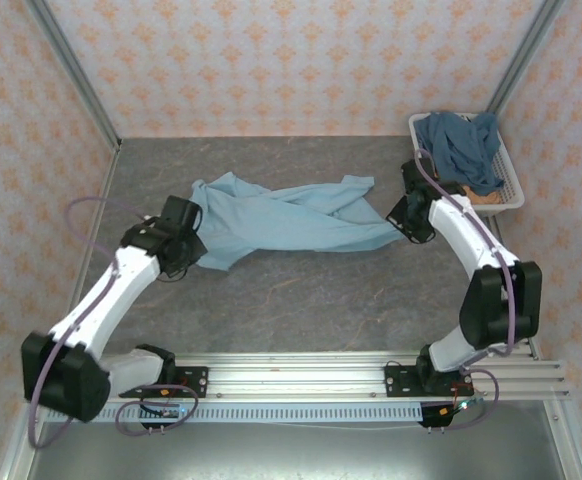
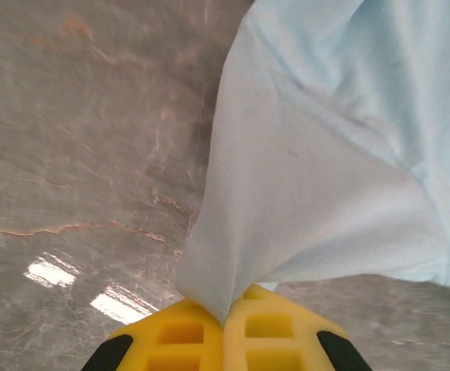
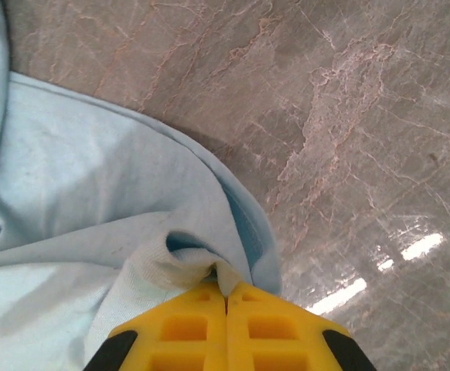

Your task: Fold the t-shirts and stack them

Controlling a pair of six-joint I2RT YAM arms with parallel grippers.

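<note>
1. Across the middle of the table (image 1: 301,300) lies the light blue shirt (image 1: 291,222), rumpled and stretched from left to right, one sleeve pointing toward the far edge.
2. At the shirt's left end, the left gripper (image 1: 195,238) is raised over the table. In the left wrist view its yellow jaws are pressed together (image 2: 225,313), with a corner of the cloth (image 2: 325,178) pinched between them; the fabric fans up and away from the tips.
3. At the shirt's right end, the right gripper (image 1: 399,226) is also raised, holding the cloth. In the right wrist view its jaws are clenched (image 3: 226,290) on a bunched, hemmed edge of the same shirt (image 3: 78,232), with bare table to the right.
4. The cloth's near edge is stretched between the two grips, held up off the table.
5. In the far right corner stands a white basket (image 1: 516,190). A slate-blue shirt (image 1: 463,145) is heaped in it, and a bit of orange shirt (image 1: 486,197) shows beneath.
</note>
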